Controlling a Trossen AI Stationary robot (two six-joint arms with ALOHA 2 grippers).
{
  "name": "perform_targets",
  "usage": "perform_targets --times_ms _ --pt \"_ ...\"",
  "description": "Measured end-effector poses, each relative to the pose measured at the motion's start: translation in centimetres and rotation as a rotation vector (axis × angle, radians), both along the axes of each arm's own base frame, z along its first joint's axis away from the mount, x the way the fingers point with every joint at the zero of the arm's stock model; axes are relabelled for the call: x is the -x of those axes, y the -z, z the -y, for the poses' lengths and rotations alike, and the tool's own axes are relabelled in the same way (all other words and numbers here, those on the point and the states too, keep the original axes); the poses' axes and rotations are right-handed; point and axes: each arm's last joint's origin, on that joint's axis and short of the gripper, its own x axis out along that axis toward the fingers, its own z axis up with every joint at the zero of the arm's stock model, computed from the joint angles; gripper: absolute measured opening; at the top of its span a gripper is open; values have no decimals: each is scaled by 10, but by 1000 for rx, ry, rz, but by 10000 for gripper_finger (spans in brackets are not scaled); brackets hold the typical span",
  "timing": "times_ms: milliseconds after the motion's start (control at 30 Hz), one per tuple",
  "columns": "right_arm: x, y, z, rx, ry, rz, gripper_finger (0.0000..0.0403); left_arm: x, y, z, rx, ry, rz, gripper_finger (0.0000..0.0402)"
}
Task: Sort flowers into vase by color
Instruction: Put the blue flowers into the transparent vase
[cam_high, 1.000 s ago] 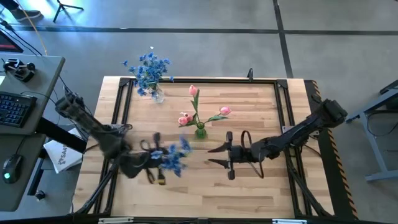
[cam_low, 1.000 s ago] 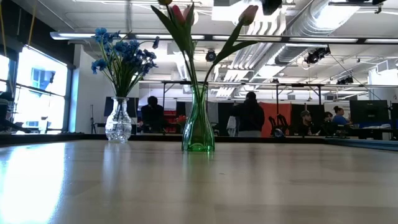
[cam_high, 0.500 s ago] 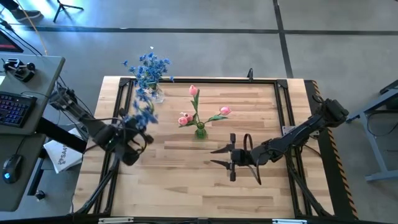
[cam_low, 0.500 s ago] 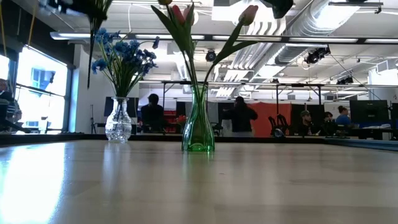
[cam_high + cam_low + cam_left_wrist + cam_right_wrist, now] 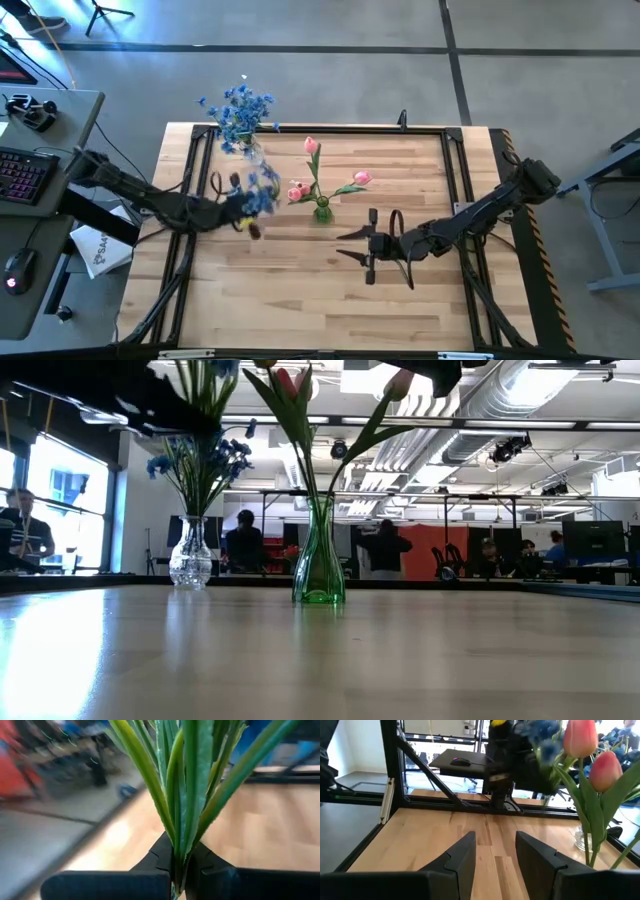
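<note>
The right gripper (image 5: 352,250) hovers over the bare middle of the wooden table (image 5: 300,300), nearer the front edge than anything else, its fingers (image 5: 462,857) parted with nothing between them. It points toward the left side of the table, and its arm runs back to the right edge.

A little farther in, over the left part of the table, the left gripper (image 5: 238,208) is clenched on a spray of blue flowers (image 5: 260,190). The left wrist view shows the green stems and leaves (image 5: 182,795) pinched tight between its two dark fingers (image 5: 155,865). The blossoms are lifted clear of the tabletop and sit between the two vases, just in front of the clear one.

Near the middle of the table stands a green glass vase (image 5: 319,565), upright, holding pink tulips (image 5: 312,146) with long green leaves. One bloom stands tall, others lean out to either side.

Farther back, near the far left corner, a clear glass vase (image 5: 190,555) stands upright with a bunch of blue flowers (image 5: 240,108) already in it. The two vases are well apart.

Beyond the table, the low view shows a large open room with people (image 5: 383,550) standing and sitting among desks (image 5: 590,572). To the left of the table, a desk carries a keyboard (image 5: 22,172) and a mouse (image 5: 12,284).
</note>
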Motion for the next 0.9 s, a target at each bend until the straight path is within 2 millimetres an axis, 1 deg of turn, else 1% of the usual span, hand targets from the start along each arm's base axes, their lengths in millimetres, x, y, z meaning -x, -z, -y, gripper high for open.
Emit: perform_targets --times_ms 33,167,233,333,467,667,900 --pt "0 0 0 -3 2 0 134 -2 -2 -6 -48 -38 3 1" --pt "0 0 1 -4 -1 0 134 -2 -15 -34 -257 -363 -73 1" --pt "0 0 1 -4 -2 0 134 -2 -27 -45 -316 -435 -99 1" --pt "0 0 1 -4 -5 -1 134 -2 -41 -61 -365 -442 -115 1" --pt "0 0 0 -13 -6 0 134 0 -47 -81 -376 -423 -102 1" --pt "0 0 0 -23 -7 0 134 1 -38 -100 -332 -425 -106 1" --pt "0 1 0 -18 -8 -7 134 -1 -28 -109 -259 -479 -102 1"
